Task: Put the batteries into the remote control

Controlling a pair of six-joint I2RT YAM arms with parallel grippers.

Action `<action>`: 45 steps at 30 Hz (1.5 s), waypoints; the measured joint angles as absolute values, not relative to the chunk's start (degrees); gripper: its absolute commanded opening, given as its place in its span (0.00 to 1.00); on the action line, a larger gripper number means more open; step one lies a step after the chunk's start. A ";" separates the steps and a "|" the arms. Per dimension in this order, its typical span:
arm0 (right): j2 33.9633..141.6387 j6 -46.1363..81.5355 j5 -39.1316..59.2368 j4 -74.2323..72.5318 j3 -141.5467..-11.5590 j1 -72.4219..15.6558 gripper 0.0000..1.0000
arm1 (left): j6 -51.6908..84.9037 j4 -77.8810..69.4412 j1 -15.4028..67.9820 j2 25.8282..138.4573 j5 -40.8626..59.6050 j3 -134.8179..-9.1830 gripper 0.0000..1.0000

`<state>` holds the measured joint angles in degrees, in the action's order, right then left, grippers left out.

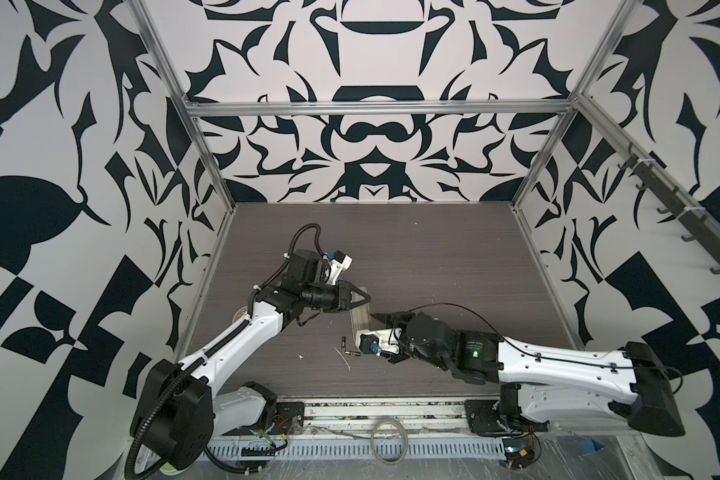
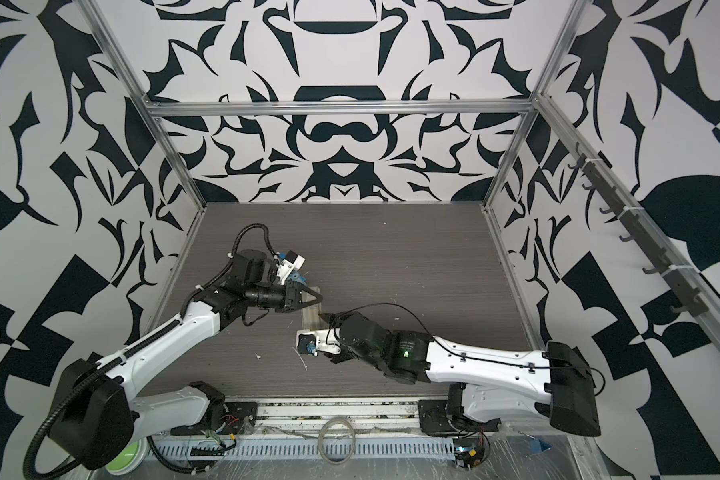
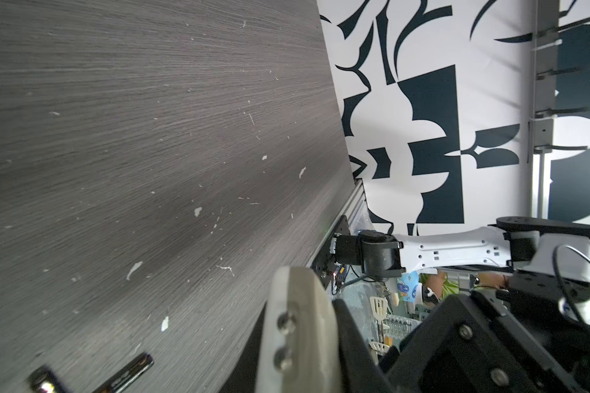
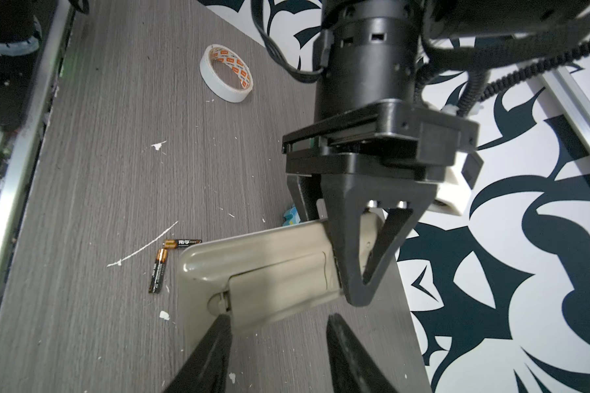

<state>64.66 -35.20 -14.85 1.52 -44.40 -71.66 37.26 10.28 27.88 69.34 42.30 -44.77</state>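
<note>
Both batteries point(image 4: 158, 270) lie loose on the table point(image 4: 116, 170) in an L, just left of the remote's near end. The right gripper point(image 4: 279, 320) has its fingers spread at the battery cover point(image 4: 280, 275), which looks closed. So I'd say this is the cover-off step, and the next move needs a fingertip on that latch. A bit farther, the left gripper point(image 1: 360, 298) is clamped across the remote control point(image 4: 218, 258), which is back-up. The tape roll point(image 4: 226, 73) sits off left, not in the way.

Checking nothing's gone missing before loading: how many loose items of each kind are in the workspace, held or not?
batteries: 2
remote control: 1
tape roll: 1
blue figure, mostly hidden behind the remote control: 1
Total: 5
</note>
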 measured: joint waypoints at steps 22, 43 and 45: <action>67.44 15.81 15.79 4.29 -49.95 -45.47 0.57 | 38.11 15.29 28.93 69.97 15.75 -48.21 0.00; 83.68 22.37 27.27 0.62 -50.89 -45.47 0.69 | 38.63 15.40 30.52 72.25 10.85 -48.27 0.00; 84.36 22.44 27.77 0.36 -51.22 -45.52 0.69 | 38.65 15.40 30.61 72.29 10.70 -48.36 0.00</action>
<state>84.36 22.44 27.77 0.36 -51.22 -45.52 38.65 15.40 30.61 72.29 10.70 -48.36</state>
